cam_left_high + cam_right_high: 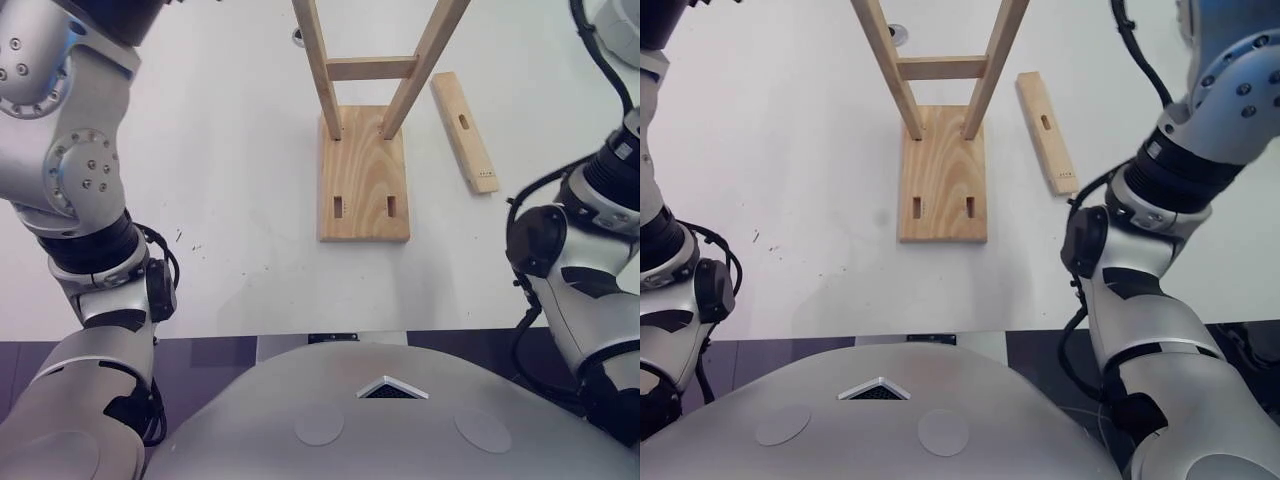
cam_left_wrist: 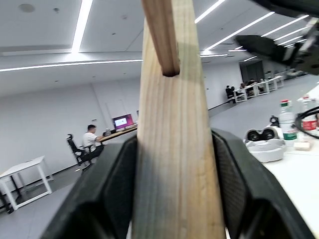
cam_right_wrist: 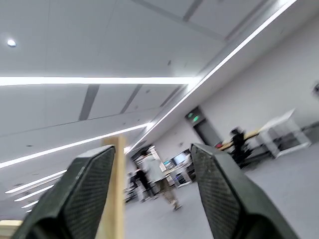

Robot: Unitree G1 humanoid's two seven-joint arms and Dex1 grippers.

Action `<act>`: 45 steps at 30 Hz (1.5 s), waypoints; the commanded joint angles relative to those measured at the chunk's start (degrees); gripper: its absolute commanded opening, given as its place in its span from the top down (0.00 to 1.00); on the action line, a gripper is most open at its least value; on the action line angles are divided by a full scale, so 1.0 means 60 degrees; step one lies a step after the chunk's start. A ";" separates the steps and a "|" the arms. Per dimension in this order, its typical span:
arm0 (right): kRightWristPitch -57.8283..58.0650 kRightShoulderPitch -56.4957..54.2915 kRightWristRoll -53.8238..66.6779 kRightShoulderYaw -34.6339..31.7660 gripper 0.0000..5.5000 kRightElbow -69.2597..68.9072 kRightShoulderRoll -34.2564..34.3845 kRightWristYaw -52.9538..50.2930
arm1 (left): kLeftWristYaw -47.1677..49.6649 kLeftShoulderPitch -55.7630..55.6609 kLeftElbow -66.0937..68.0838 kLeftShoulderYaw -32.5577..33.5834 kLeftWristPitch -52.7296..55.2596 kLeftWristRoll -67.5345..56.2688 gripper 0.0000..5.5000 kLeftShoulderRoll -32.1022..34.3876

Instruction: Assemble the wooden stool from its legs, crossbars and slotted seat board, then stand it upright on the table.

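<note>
The slotted seat board [image 1: 365, 185] lies flat on the white table [image 1: 200, 150]. Two legs [image 1: 322, 70] [image 1: 420, 70] stand in its far slots, joined by a crossbar [image 1: 370, 68]; the two near slots are empty. Both arms rise past the top of the eye views. In the left wrist view my left gripper [image 2: 174, 138] is shut on one leg [image 2: 174, 199], just below the hole where the crossbar [image 2: 162, 30] enters. My right gripper [image 3: 152, 148] is open, with a leg [image 3: 117, 199] close by the inner face of one finger [image 3: 89, 194].
A loose wooden bar with a slot [image 1: 464, 130] lies on the table right of the seat board. A small round object [image 1: 898, 33] sits behind the left leg. The table's front edge [image 1: 330, 335] runs close to my torso. Bare table spreads to the left.
</note>
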 commanded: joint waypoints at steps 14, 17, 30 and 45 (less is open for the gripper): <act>0.0184 -0.0085 0.2260 0.0554 0.48 -0.0087 0.0247 -0.1778 | -0.0560 0.0047 -0.0670 -0.1114 0.0021 0.0345 0.63 0.0114; 0.0165 0.0070 0.2269 0.0510 0.58 -0.0122 0.0165 -0.1879 | -0.0544 0.0037 -0.0686 -0.1081 0.0013 0.0359 0.63 0.0092; -0.0453 0.0585 0.2028 0.0055 0.81 -0.0928 -0.0234 -0.2195 | -0.0322 0.0390 -0.0644 -0.1109 -0.0117 0.0836 0.63 0.0107; -0.1176 0.6983 0.0545 -0.0519 0.81 -0.5168 -0.0985 -0.2666 | -0.2292 0.7100 -0.1631 0.0760 0.0790 -0.0673 0.19 0.1795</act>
